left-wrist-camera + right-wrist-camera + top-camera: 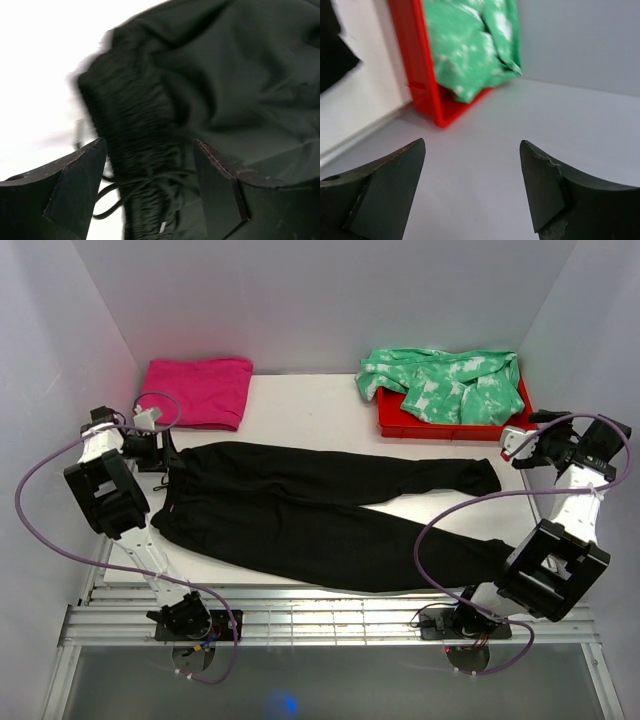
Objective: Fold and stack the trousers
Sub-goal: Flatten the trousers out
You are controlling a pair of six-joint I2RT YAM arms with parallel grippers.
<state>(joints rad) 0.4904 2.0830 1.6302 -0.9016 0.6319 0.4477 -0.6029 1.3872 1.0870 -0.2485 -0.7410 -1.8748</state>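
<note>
On white table (pixel 300 400), trousers (pixel 320 510) spread flat, left hand (pixel 148 150) wide astride waistband (pixel 130 125), right hand (pixel 472 145) wide

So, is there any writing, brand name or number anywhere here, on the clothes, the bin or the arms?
No text can be read in any view.
The trousers, pink cloth and red bin look plain.
A small white tag at the waistband is too blurred to read.

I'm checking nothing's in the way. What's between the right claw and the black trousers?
Nothing but a cable. In the top view, only white table and the purple cable separate the right gripper from the trousers.
</note>
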